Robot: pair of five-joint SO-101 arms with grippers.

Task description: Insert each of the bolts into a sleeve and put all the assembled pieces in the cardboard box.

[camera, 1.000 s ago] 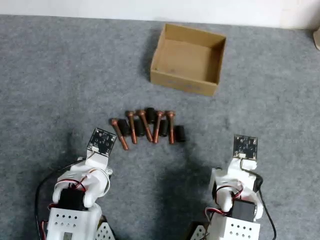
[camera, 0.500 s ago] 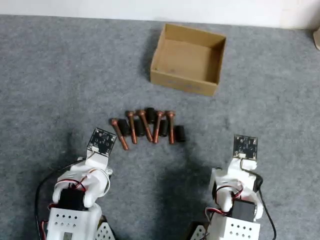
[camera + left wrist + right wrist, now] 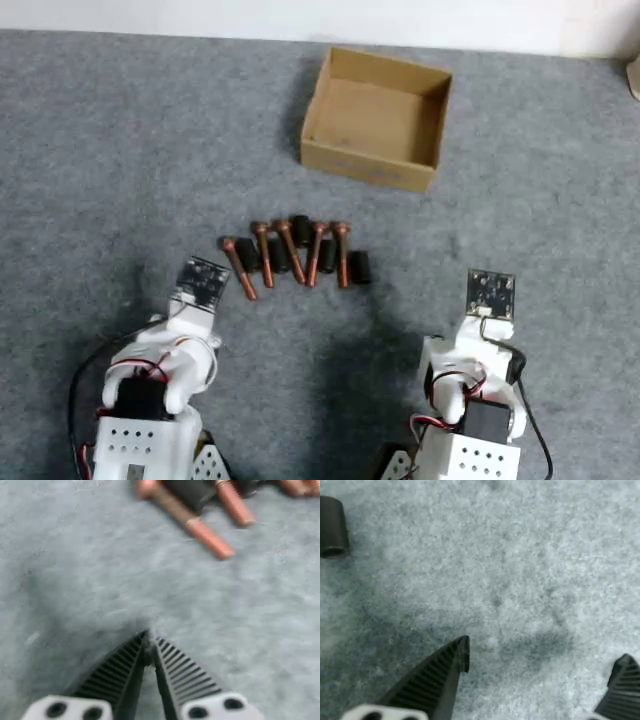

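Lying in a fanned row mid-worktop, the bolts (image 3: pixel 314 256) are mixed in with the black sleeves (image 3: pixel 300 232), heads toward the cardboard box (image 3: pixel 368 165) and threaded ends toward the arms. No bolt is seen seated in a sleeve and none is seen in the box, so the task is judged to be at its start. The box is set well beyond the row on the grey worktop (image 3: pixel 120 150). The leftmost bolt (image 3: pixel 240 270) is tilted off the others, its long axis slanted, with its tip coming nearest the left gripper (image 3: pixel 149 647). In the left wrist view that same bolt (image 3: pixel 187 522) is shown ahead of the left gripper and off to one side, apart from it, axis crossing the approach line at an angle. That gripper's fingers are pressed together, nothing held. The right gripper (image 3: pixel 542 662) is spread wide over bare worktop, nothing held. An end sleeve (image 3: pixel 332 527) is seen off to its side, well apart. The left gripper is judged nearer to a bolt, the right nearer to a sleeve. The left would have to be opened and squared across the slanted shank before a pick.
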